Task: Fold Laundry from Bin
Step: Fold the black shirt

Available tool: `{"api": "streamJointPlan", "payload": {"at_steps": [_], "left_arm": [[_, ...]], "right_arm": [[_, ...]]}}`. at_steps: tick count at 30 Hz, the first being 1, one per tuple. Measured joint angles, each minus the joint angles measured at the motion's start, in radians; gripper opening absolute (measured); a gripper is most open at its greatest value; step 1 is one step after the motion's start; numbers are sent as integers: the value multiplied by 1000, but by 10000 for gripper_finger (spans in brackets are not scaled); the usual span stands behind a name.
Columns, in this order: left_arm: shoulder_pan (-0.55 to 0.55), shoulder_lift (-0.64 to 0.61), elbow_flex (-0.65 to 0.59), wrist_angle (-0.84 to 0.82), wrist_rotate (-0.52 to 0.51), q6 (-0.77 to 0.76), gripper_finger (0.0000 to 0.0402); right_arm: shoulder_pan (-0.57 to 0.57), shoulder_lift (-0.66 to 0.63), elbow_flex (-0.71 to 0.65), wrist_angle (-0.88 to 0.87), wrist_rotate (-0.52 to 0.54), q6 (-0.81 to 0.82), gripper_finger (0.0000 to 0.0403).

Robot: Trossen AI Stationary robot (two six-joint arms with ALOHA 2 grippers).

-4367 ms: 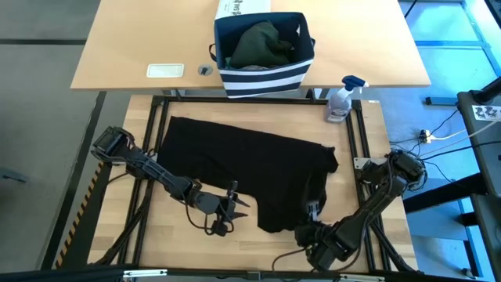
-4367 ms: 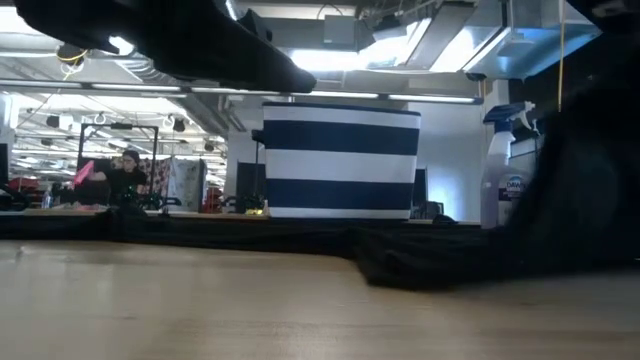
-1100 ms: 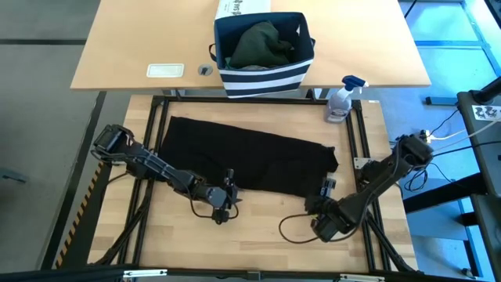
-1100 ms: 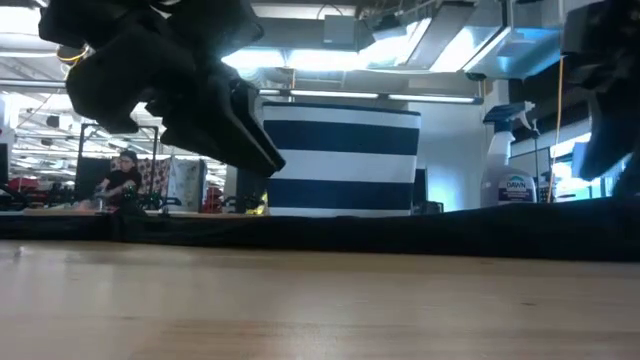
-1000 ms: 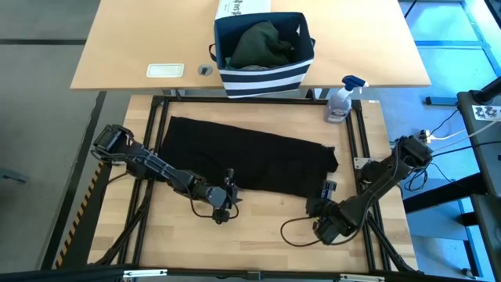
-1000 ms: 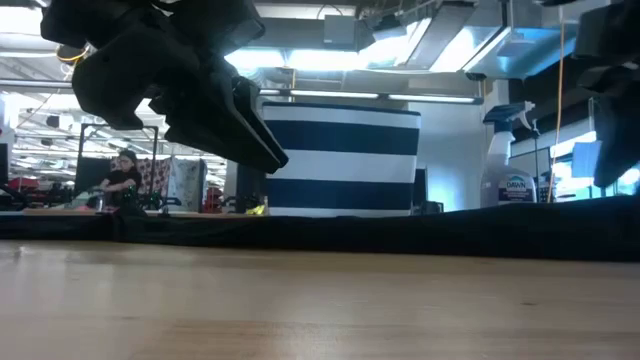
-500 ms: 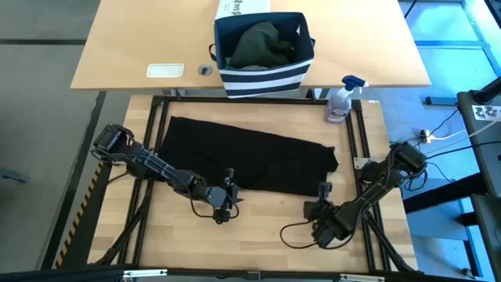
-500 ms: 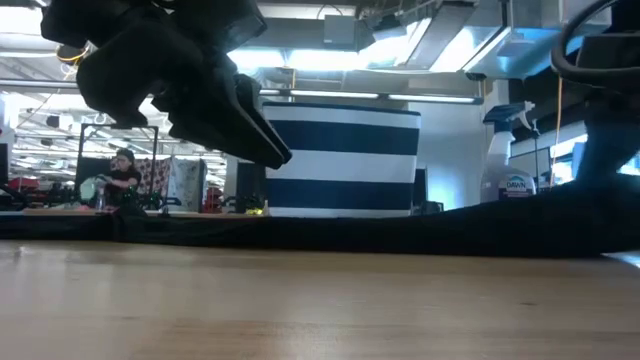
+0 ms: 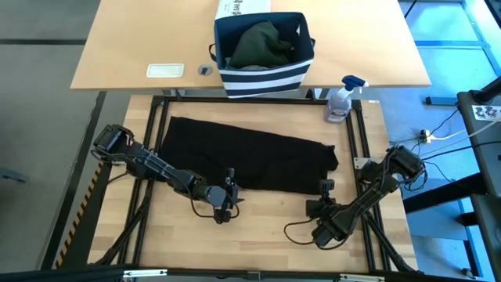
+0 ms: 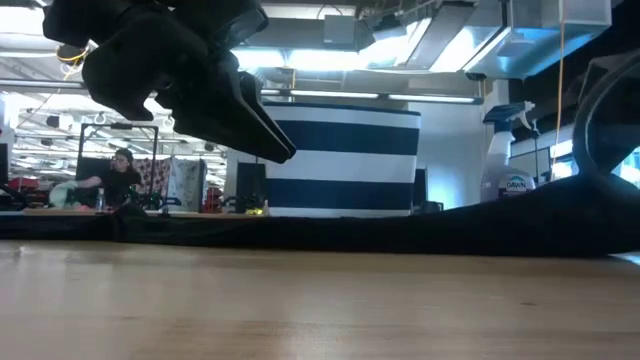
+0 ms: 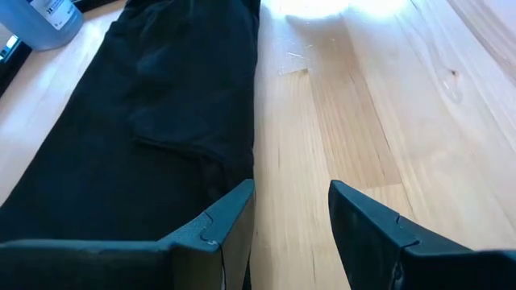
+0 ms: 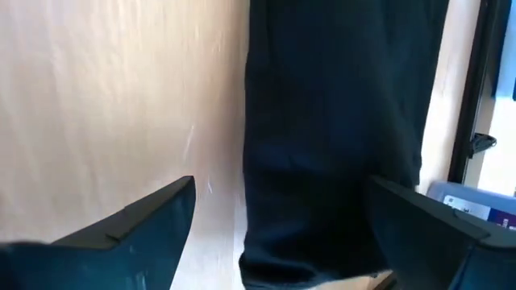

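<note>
A black garment (image 9: 250, 157) of the laundry lies folded in a long band across the wooden table. My left gripper (image 9: 232, 194) hovers open at its near edge, one finger (image 11: 230, 217) over the cloth's rim and the other over bare wood. My right gripper (image 9: 321, 196) stands wide open at the garment's right near corner (image 12: 322, 242), with cloth showing between its fingers. The striped navy bin (image 9: 264, 47) stands on the far table and holds dark green laundry (image 9: 258, 43). My right gripper comes slanting down over the black garment's right near corner (image 12: 322, 242), its fingers spread on either side of the cloth's end. Whether they touch the cloth I cannot tell. The garment lies flat on the table.
A spray bottle (image 9: 342, 100) stands at the table's far right corner. A white printed box (image 9: 243, 8) sits behind the bin, and a small white pad (image 9: 165, 70) lies on the far table. Bare wood stretches along the near edge (image 9: 266, 235).
My right gripper has sunk toward the garment's right near corner, turning about its own line as it went. The garment now lies drawn out into a straight long band, and my left gripper has kept its place.
</note>
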Motion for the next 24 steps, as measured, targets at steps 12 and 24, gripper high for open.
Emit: {"api": "streamJointPlan", "payload": {"at_steps": [12,24], "left_arm": [[0,0,0,0,0,-2,153],[0,0,0,0,0,-3,153]], "right_arm": [[-1,-2,30,71,2,-37,351],[-1,-1,-1,13,104,-37,351]]}}
